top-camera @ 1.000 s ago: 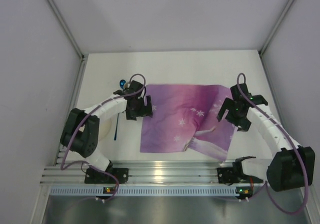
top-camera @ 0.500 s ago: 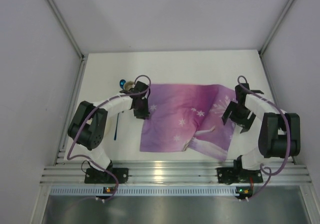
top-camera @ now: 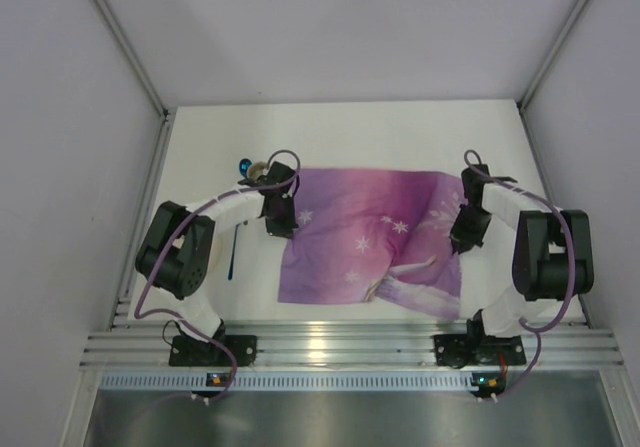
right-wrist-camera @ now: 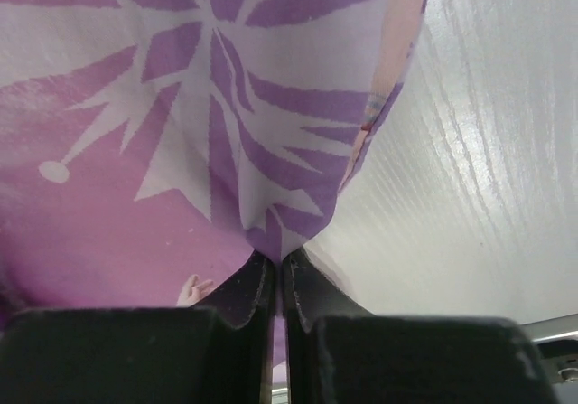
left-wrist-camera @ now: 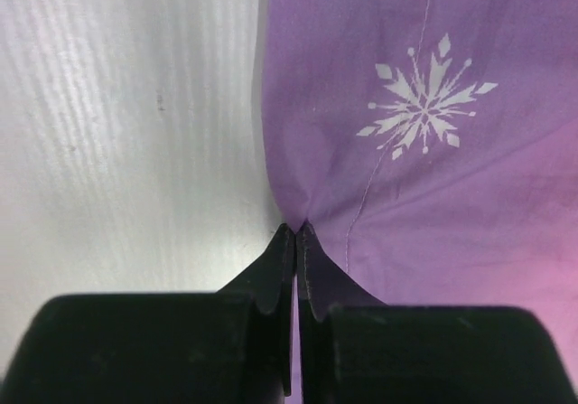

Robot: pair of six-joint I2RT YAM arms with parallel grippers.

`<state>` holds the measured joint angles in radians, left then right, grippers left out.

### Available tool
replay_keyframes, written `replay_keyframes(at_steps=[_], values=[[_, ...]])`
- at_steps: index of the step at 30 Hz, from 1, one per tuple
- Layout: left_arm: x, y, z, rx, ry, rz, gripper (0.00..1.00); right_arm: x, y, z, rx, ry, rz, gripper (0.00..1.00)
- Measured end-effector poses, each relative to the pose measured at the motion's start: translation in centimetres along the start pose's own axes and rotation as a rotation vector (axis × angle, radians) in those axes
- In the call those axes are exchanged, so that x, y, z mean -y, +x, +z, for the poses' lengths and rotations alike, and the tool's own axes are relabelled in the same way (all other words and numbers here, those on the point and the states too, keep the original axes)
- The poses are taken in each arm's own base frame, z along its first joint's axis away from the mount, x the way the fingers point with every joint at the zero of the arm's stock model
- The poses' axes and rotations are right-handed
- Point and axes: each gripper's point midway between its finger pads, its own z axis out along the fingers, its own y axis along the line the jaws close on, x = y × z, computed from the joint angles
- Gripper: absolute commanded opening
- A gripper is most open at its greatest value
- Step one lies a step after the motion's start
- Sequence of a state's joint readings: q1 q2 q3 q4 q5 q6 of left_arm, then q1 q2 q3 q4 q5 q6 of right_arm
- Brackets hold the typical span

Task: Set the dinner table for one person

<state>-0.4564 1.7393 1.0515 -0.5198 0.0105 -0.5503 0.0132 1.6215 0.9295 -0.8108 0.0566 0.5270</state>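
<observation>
1. The purple placemat (top-camera: 370, 237) lies on the near middle of the white dinner table (top-camera: 400, 132), which reaches well past it on every side but the near one.
2. The right gripper (right-wrist-camera: 278, 258) has its fingers pressed together, pinching the placemat's right edge.
3. The left gripper (left-wrist-camera: 298, 232) is likewise clamped on the placemat's left edge.
4. A thin blue utensil (top-camera: 232, 257) lies left of the placemat.

Placemat (top-camera: 365, 242) lies partly folded and rumpled on the table (top-camera: 400, 132), from the middle toward 6 o'clock. Left gripper (top-camera: 283, 231) pinches the placemat edge at 10 o'clock, and right gripper (top-camera: 461, 240) pinches the edge at 3 o'clock. A thin utensil (top-camera: 232, 255) lies on the table just beside the placemat's 9 o'clock side.
</observation>
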Motion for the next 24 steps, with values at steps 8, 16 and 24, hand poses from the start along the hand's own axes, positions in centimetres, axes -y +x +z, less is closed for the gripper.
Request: replay_keyframes(at_steps=[8,16,24], values=[[-6.7,-1.7,-1.9,0.027,-0.096,-0.18,0.0,1.0,-4.6,-2.5,0.115,0.098,-0.042,0.0],[-6.7,-1.3,-2.9,0.027,-0.052,-0.196,0.0,0.4,-5.6,-2.9,0.117,0.083,-0.057,0.38],[-9.0,1.1,-3.8,-0.037,-0.143,-0.218,0.5,1.7,-5.6,-2.4,0.111,0.131,-0.071,1.0]])
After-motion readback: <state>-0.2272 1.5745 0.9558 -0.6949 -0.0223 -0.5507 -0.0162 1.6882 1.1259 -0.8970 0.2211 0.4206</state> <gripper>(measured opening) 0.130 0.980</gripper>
